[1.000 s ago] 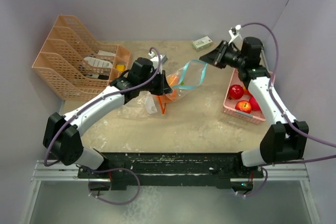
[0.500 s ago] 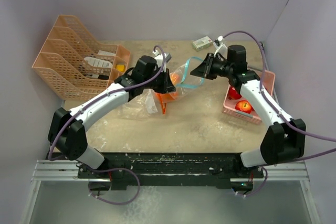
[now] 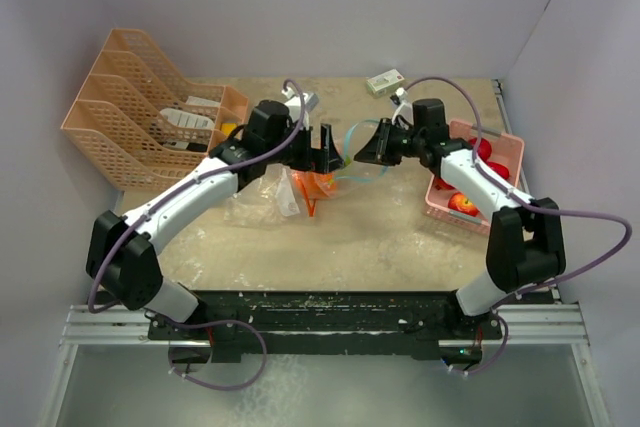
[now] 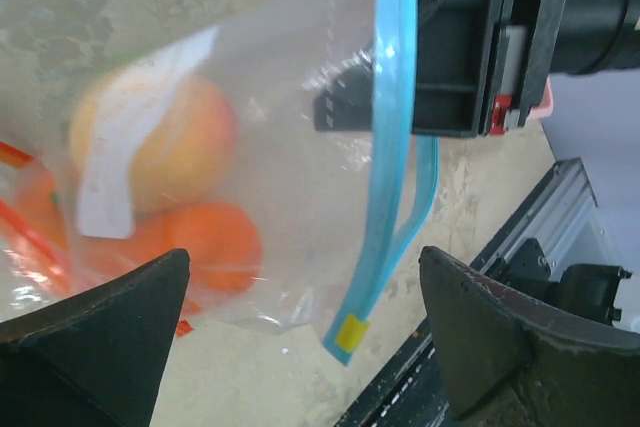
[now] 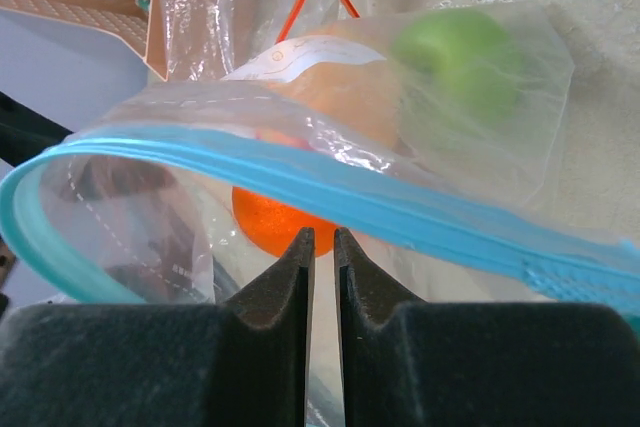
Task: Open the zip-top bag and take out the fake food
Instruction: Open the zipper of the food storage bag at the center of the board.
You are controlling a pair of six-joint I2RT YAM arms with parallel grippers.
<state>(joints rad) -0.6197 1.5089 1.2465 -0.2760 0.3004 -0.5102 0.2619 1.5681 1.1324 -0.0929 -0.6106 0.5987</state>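
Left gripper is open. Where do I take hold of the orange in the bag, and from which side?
Take the orange across its round middle, entering through the mouth between the blue zip strips of the zip-top bag. Film seems to cover it elsewhere, and the right gripper holds one lip up, so the left gripper should probably come from that end.

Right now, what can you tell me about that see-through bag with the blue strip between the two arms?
The bag is thin, crinkly clear plastic with a blue zip strip along its mouth, which looks parted into a loop. Its bottom rests on the table and its mouth end is raised where the right gripper pinches the rim. Inside are an orange, a paler labelled fruit and a green apple. The left gripper stands open close by.
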